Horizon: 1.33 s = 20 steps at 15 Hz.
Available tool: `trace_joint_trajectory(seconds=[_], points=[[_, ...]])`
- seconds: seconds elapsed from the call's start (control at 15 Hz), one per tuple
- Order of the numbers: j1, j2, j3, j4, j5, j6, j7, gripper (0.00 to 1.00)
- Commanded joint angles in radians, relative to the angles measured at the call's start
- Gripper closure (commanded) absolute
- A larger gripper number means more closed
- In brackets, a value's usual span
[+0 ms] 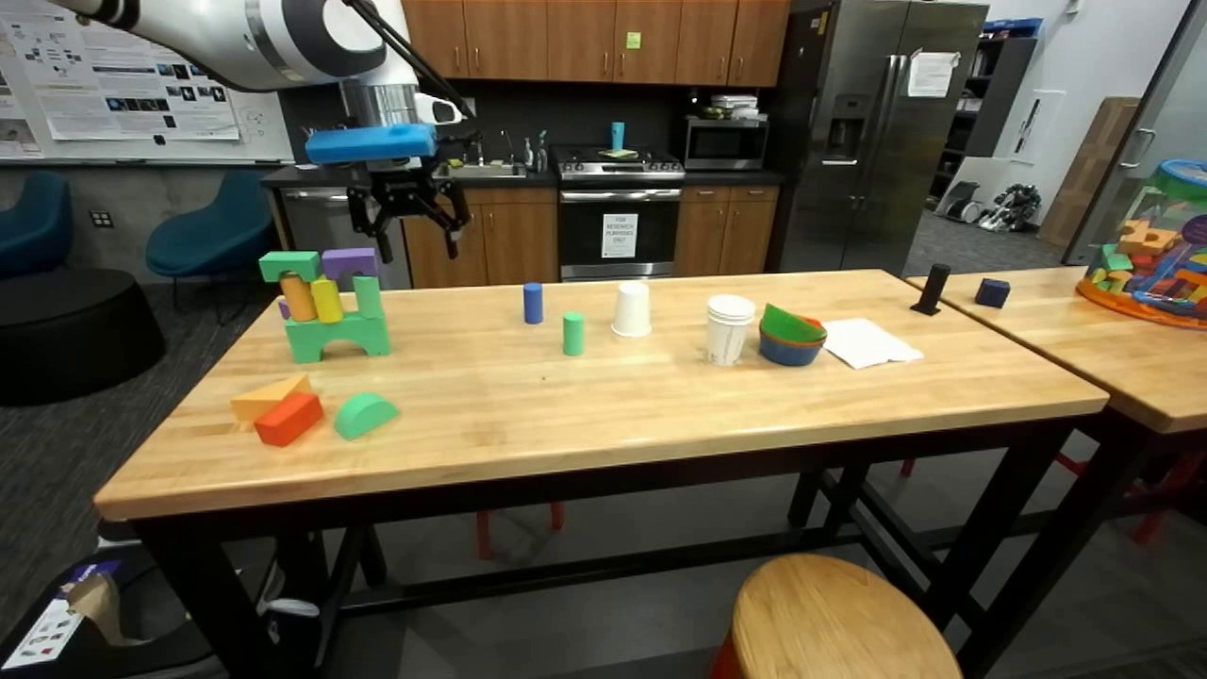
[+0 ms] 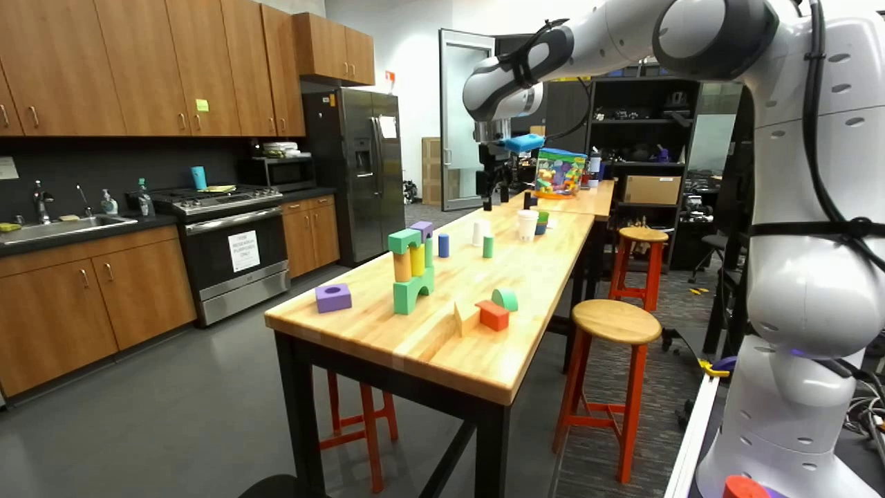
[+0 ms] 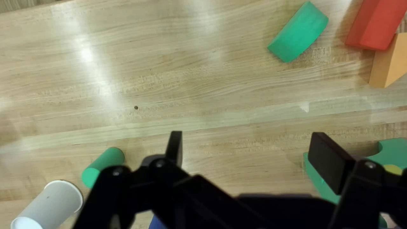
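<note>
High over the wooden table (image 1: pixel 509 415) hangs my gripper (image 1: pixel 419 247), open, with only bare wood seen between its fingers (image 3: pixel 329 162) in the wrist view. Closest is a block stack: a green arch (image 1: pixel 337 335) bears an orange cylinder (image 1: pixel 298 298), a yellow cylinder (image 1: pixel 327 300) and a green upright block (image 1: pixel 368 295), topped by a green block (image 1: pixel 289 264) and a purple block (image 1: pixel 350 261). A green cylinder (image 3: pixel 103 167) and a blue cylinder (image 1: pixel 533 303) stand apart from it. The gripper partly hides the stack and blue cylinder in the wrist view.
A red block (image 1: pixel 289 419), an orange wedge (image 1: pixel 269 396) and a green half-round (image 1: pixel 365 416) lie near the front edge. A purple holed block (image 2: pixel 333 297) sits behind the stack. Beyond stand an upturned cup (image 1: pixel 632 309), stacked cups (image 1: pixel 726 330), bowls (image 1: pixel 790 351) and paper (image 1: pixel 868 342).
</note>
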Motion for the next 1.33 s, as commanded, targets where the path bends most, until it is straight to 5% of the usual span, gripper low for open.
trace_joint_trajectory(seconds=[0.0, 0.4, 0.93, 1.0, 1.07, 1.27], points=[[-0.023, 0.081, 0.021, 0.062, -0.030, 0.051, -0.080, 0.00], [-0.065, 0.290, 0.054, 0.233, -0.003, 0.079, -0.188, 0.00], [-0.077, 0.571, 0.082, 0.665, -0.029, 0.100, -0.143, 0.00], [-0.069, 0.585, 0.075, 0.693, -0.034, 0.086, -0.112, 0.00], [-0.061, 0.518, 0.064, 0.569, -0.010, 0.136, -0.140, 0.00], [-0.061, 0.566, 0.065, 0.644, -0.011, 0.118, -0.127, 0.00]])
